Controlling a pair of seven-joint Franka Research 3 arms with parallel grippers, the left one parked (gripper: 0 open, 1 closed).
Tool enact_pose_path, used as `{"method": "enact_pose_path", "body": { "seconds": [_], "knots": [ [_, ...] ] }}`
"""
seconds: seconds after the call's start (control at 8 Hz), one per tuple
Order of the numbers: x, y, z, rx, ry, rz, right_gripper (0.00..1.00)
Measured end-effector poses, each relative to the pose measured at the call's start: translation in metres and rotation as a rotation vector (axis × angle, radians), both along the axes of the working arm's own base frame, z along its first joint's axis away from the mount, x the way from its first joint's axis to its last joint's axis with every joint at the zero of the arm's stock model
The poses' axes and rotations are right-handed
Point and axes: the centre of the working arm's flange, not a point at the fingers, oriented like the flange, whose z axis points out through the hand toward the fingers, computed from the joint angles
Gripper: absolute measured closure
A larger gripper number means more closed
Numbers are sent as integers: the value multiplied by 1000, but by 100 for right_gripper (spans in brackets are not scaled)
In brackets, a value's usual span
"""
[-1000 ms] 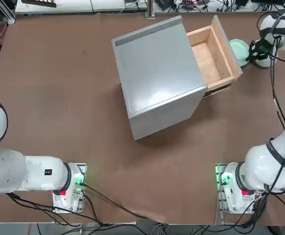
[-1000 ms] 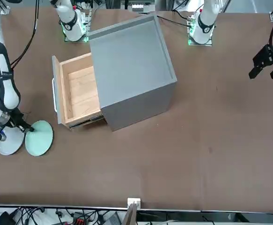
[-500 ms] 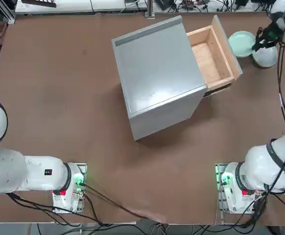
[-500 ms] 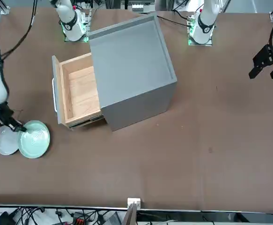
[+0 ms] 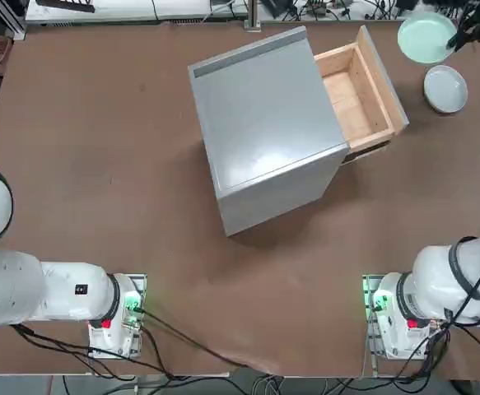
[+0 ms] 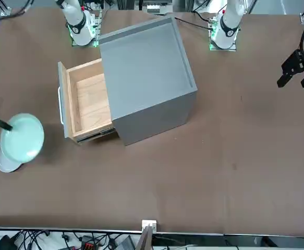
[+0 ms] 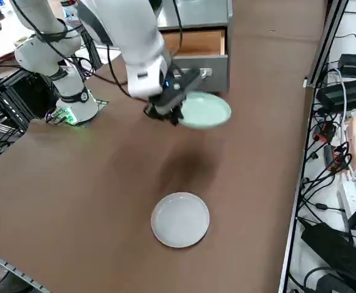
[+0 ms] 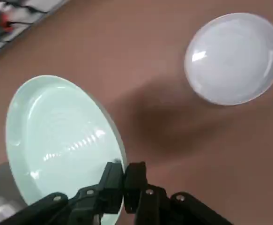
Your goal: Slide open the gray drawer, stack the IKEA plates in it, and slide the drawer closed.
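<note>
1. Change: the mint plate (image 7: 205, 112), which lay on the surface (image 6: 235, 156) touching the white plate a second ago, is now lifted clear of it and casts a shadow on the brown top.
2. Right gripper (image 8: 123, 174): fingers clenched on the mint plate's rim, pinching its near edge; the plate hangs tilted outward from the grip. The gripper sits beyond the open drawer's front, toward the far right corner of the surface.
3. White plate (image 5: 445, 88): flat on the surface, untouched, well apart from the lifted plate.
4. Drawer (image 5: 360, 97): slid out of the gray cabinet (image 5: 266, 132), wooden tray empty, gray front panel facing the plates.
5. Task standing, as judged: opening done, first plate picked; placing both plates and closing remain.
6. Edges: the drawer's front panel and side walls stand between the plate and the tray floor; the plate likely must pass over the panel before lowering.
7. Open room: bare surface lies around the white plate and before the drawer; the surface's far edge and right edge are near the gripper.
</note>
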Motion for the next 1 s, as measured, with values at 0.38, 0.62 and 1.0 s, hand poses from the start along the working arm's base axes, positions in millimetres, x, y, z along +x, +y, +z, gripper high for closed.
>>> {"method": "enact_pose_path", "body": {
  "seconds": [0.38, 0.62, 1.0],
  "knots": [
    [-37, 49, 90, 72, -37, 115, 100],
    [-44, 99, 106, 79, -30, 208, 100],
    [-44, 180, 90, 83, 16, 349, 100]
  ]
}}
